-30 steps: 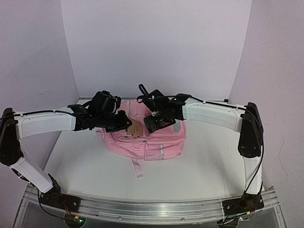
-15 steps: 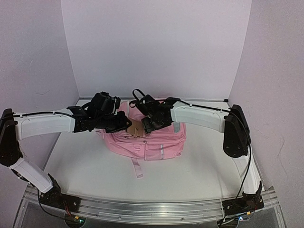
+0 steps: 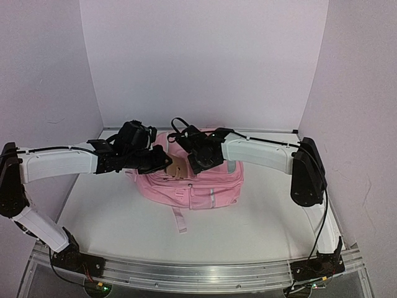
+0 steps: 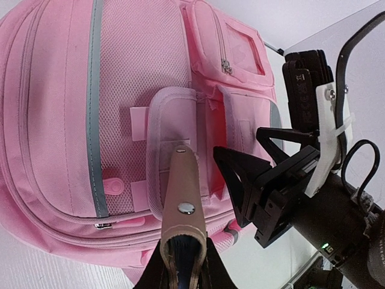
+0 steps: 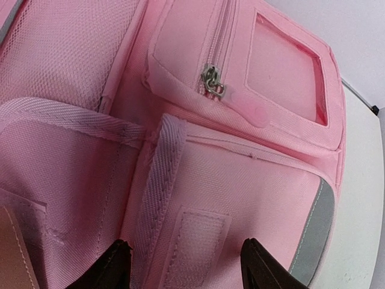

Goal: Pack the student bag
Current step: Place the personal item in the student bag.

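only the left wrist view shows the left gripper (image 4: 183,262) pinched tight on a tan strap (image 4: 182,180) with a round stud. only the right wrist view shows the right gripper (image 5: 183,268), jaws wide apart over the pink cloth and gripping nothing, with one zip pull (image 5: 212,79) at 12 o'clock. from above, one student bag (image 3: 205,183) lies in the middle of the table (image 3: 118,217).

pink student bag (image 3: 201,186), ctr of table (image 3: 267,223)

Left end effector (image 4: 183,265) clamped; right (image 5: 186,265) spread.
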